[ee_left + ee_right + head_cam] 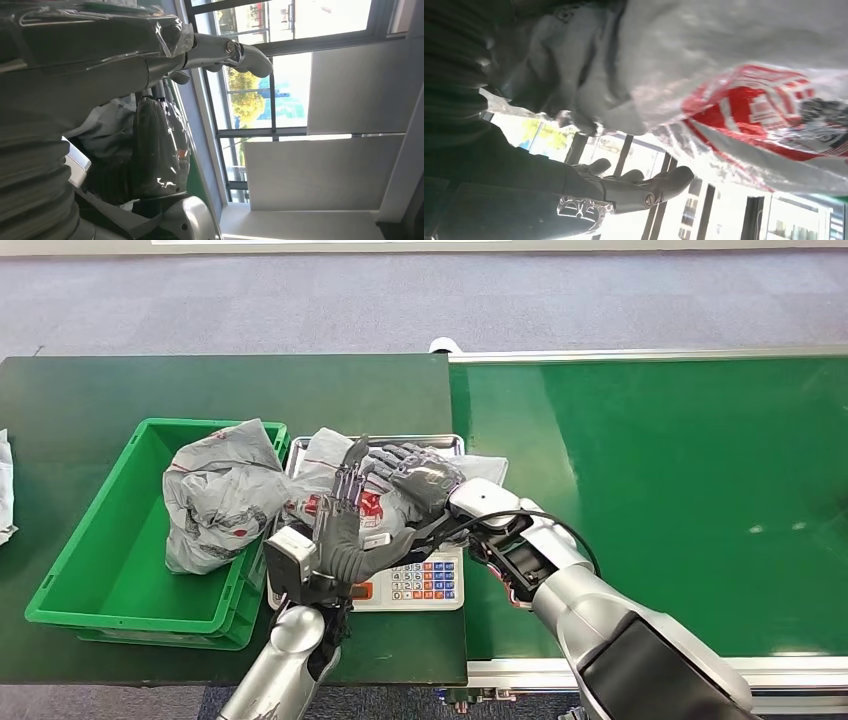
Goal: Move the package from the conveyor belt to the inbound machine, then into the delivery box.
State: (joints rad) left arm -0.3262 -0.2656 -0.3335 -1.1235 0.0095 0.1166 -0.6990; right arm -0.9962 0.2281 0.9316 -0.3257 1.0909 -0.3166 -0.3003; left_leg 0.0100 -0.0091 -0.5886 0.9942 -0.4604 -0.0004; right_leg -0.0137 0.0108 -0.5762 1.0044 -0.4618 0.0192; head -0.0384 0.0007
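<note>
Dark green tabletop point(100, 390) carries a weighing scale point(420, 585); both the left hand point(340, 525) and right hand point(415, 475) are open at the grey package point(325, 455) over its tray, beside a green bin point(120, 540).

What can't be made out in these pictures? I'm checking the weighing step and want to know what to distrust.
- Scale display: head view, hidden behind the left hand.
- Contact with the package: head view, both hands overlap it; contact of the right hand is unclear.
- Package label: right wrist view, red print too blurred and close to read.
- White item at the table's edge: head view, cut off by the picture's border.
</note>
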